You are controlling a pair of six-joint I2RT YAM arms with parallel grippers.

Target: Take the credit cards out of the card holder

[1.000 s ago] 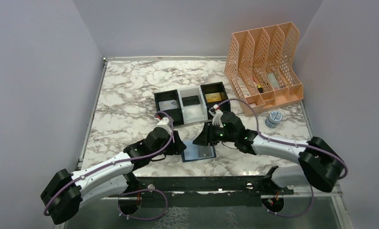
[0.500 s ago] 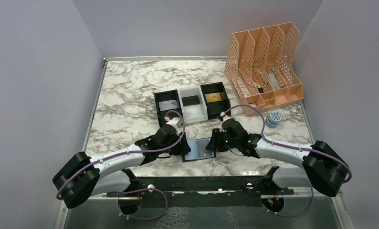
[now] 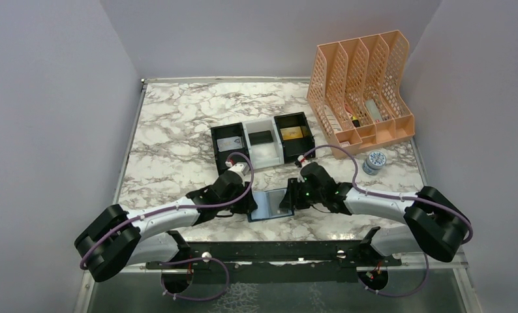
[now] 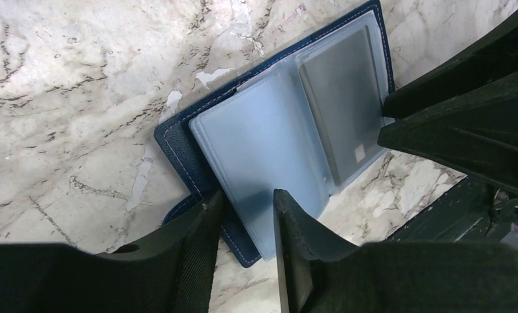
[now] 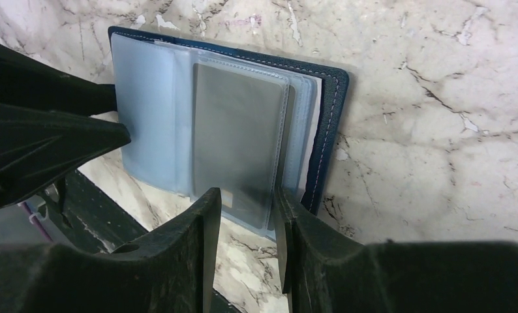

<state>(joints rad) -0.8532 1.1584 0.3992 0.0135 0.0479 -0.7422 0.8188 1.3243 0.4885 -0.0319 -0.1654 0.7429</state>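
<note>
Card holder [image 3: 269, 205] lies open between left tool [image 4: 246, 202] and right tool [image 5: 246, 199], both gaping; its grey card [image 5: 240, 130] lies crosswise to the line between them.

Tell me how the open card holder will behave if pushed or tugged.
The card holder lies flat and thin, so it would likely slide, not tip. Its clear pockets look floppy and would probably bend or lift if tugged.

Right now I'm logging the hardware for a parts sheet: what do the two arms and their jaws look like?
Both the left arm and right arm have white links between bulky black joints, with a purple cable looping along each. The jaws are matte black tapered wedges.
</note>
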